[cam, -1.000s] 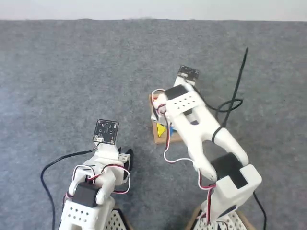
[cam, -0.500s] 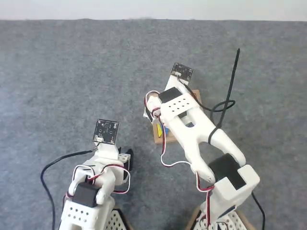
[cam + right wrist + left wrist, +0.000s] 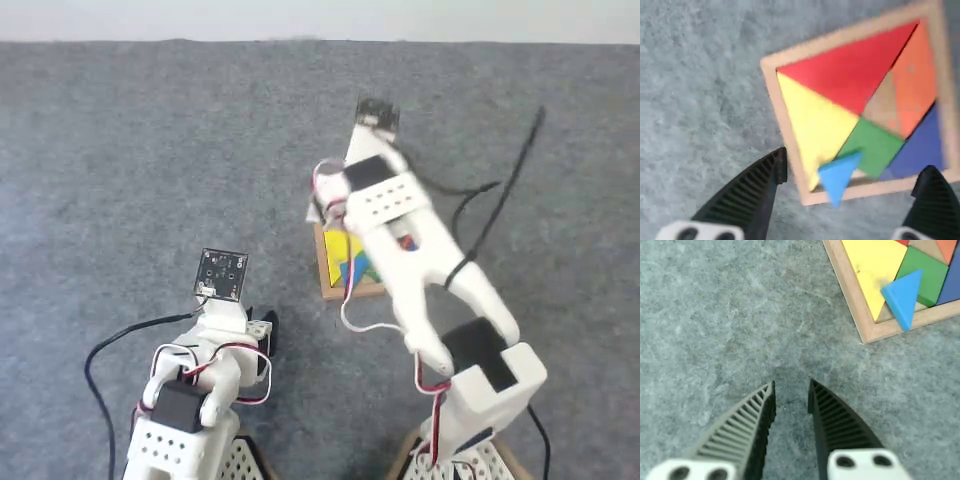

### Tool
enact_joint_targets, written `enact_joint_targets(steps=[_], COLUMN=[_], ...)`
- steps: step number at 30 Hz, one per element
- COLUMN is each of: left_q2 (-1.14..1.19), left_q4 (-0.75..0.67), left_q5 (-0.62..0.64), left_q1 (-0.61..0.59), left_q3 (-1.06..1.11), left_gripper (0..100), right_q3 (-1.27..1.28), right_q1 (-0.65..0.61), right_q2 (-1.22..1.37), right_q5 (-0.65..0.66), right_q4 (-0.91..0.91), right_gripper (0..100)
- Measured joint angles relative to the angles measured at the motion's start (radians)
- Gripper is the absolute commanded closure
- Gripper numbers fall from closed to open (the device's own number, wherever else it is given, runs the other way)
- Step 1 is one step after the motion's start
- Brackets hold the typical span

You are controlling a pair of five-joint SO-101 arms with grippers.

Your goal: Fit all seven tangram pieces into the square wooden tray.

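While the blue triangle lies unseated — likely light, stiff wood — pinch its edges; right gripper spread wide.

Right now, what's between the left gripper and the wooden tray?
Only bare grey carpet lies between the left gripper and the wooden tray, seen in the left wrist view.

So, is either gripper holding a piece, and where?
Nothing is held. Left gripper is open over carpet; right gripper is open above the tray, blue triangle lying free.
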Motion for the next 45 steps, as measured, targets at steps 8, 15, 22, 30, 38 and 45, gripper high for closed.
enact_joint_targets(steps=[8, 15, 22, 30, 38, 45], left_q2=[0.0, 0.0, 0.0, 0.0, 0.0, 0.0], left_q4=[0.0, 0.0, 0.0, 0.0, 0.0, 0.0], left_q5=[0.0, 0.0, 0.0, 0.0, 0.0, 0.0], left_q1=[0.0, 0.0, 0.0, 0.0, 0.0, 0.0], left_q3=[0.0, 0.0, 0.0, 0.0, 0.0, 0.0], left_gripper=[89, 89, 89, 89, 89, 89], right_q3=[-0.071, -0.069, 0.213, 0.713, 0.715, 0.715], right_q1=[-0.002, -0.023, 0.092, 0.172, 0.153, 0.112], right_q2=[0.0, -0.017, -0.292, -0.377, -0.252, -0.196], right_q5=[0.281, 0.44, 0.559, 0.801, 0.809, 0.809], right_q4=[0.21, 0.236, -0.052, -0.66, -0.746, -0.746], right_gripper=[83.6, 96.9, 99.1, 99.1, 99.1, 99.1])
